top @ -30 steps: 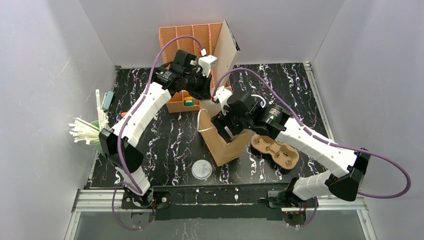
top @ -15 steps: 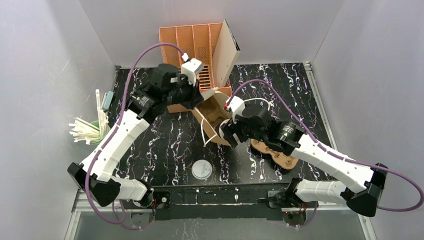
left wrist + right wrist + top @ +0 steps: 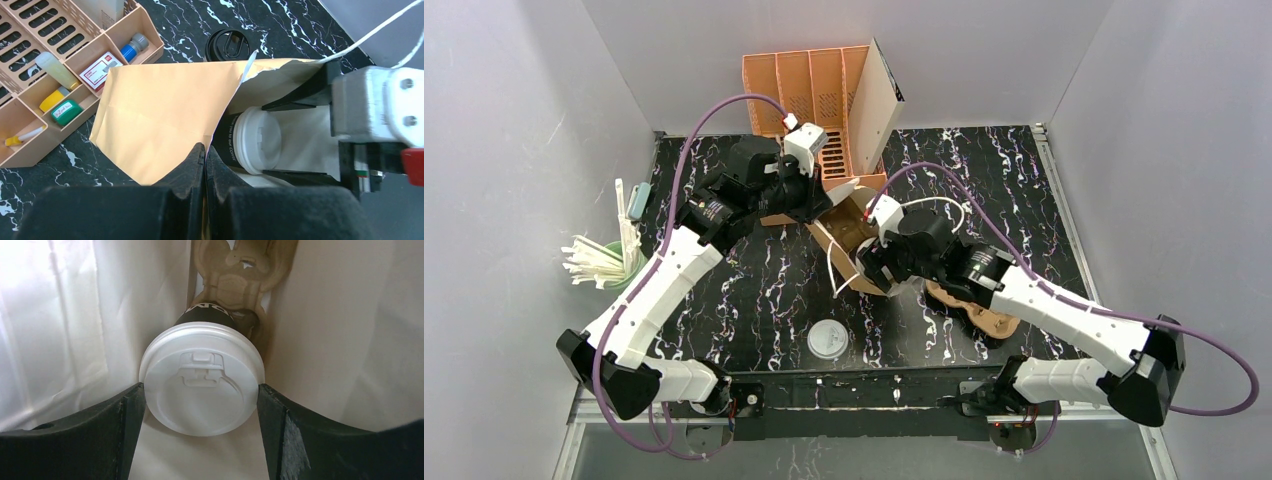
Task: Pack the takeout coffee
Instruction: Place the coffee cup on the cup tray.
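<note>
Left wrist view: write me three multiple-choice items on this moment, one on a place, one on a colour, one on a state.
1. Where is the dark paper cup?
A. standing outside the bag
B. lying under the bag
C. inside the brown paper bag

2. What colour is the cup's round plastic lid?
A. white
B. black
C. green

3. How is the left gripper?
A. wide open
B. shut on the bag's edge
C. shut on the cup

Answers:
1 C, the bag's walls surround the cup.
2 A, the lid shows plain white.
3 B, its jaws pinch the paper rim with no gap.
</note>
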